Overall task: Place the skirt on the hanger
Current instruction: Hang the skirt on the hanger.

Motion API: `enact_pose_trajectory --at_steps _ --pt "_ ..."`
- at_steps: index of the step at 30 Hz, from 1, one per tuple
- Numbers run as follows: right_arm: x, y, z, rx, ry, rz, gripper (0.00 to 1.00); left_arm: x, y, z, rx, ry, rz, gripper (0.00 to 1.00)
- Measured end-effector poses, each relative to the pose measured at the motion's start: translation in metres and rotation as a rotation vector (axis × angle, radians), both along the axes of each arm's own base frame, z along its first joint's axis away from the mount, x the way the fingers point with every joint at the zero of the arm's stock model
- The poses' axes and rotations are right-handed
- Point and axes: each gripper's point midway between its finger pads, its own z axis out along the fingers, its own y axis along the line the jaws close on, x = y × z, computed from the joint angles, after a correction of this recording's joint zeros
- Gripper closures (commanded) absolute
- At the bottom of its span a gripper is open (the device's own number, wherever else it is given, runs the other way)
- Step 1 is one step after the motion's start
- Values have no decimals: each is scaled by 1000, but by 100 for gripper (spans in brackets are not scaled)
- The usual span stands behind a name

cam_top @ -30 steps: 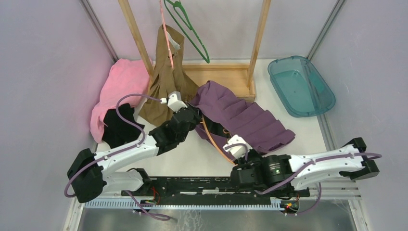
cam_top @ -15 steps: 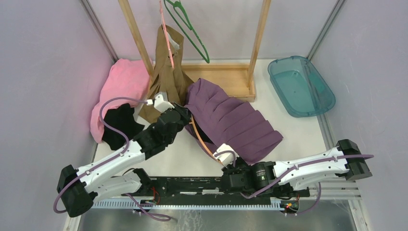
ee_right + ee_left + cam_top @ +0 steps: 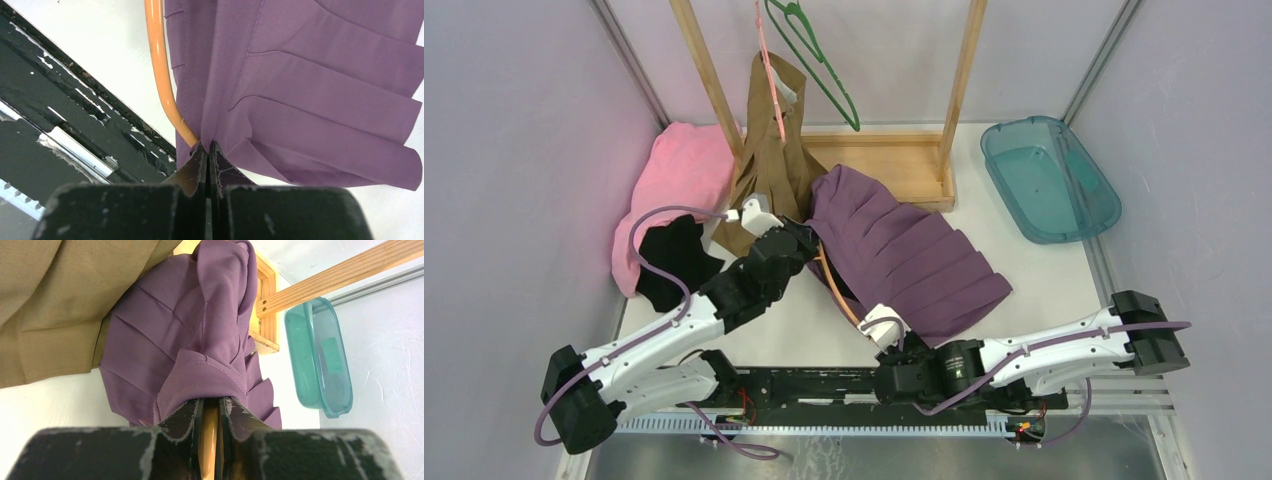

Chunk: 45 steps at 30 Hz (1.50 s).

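Note:
The purple pleated skirt (image 3: 909, 255) lies spread on the table's middle. An orange hanger (image 3: 834, 290) runs under its left edge. My left gripper (image 3: 807, 242) is at the skirt's top left. In the left wrist view this gripper (image 3: 212, 401) is shut on the orange hanger (image 3: 210, 440), and the skirt's waistband (image 3: 200, 375) drapes over the fingertips. My right gripper (image 3: 892, 338) is at the skirt's near edge. In the right wrist view it (image 3: 207, 146) is shut on a fold of the skirt (image 3: 310, 90), right beside the hanger's curved rod (image 3: 159, 65).
A wooden rack (image 3: 894, 160) stands at the back with a green hanger (image 3: 819, 65) and a hung brown garment (image 3: 769, 160). Pink cloth (image 3: 679, 170) and black cloth (image 3: 669, 262) lie at the left. A teal bin (image 3: 1044, 180) sits at the back right.
Both arms have moved left, the right gripper also toward the front. The skirt and hanger have been dragged left with them.

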Motion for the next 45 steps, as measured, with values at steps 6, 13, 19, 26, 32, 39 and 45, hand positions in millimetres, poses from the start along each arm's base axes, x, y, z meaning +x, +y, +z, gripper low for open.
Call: enact_pose_trajectory --at_steps 6,13,19,26,32,39,45 --pt "-5 9 -13 -17 21 13 99 -3 3 -2 -4 -4 1 82" --pt "-14 21 -26 10 88 29 99 -11 18 -25 82 91 18 59" --pt "-20 21 -54 12 195 35 99 -26 41 -48 186 195 45 28" --pt "-26 30 -65 23 268 53 99 -49 55 -71 306 316 -9 28" --pt "-27 35 -66 45 303 59 99 -75 24 -98 390 478 -264 40" --pt "-26 34 -67 72 337 61 99 -144 20 -132 438 597 -494 52" --pt "-26 35 -67 76 352 67 99 -175 10 -131 410 592 -599 48"
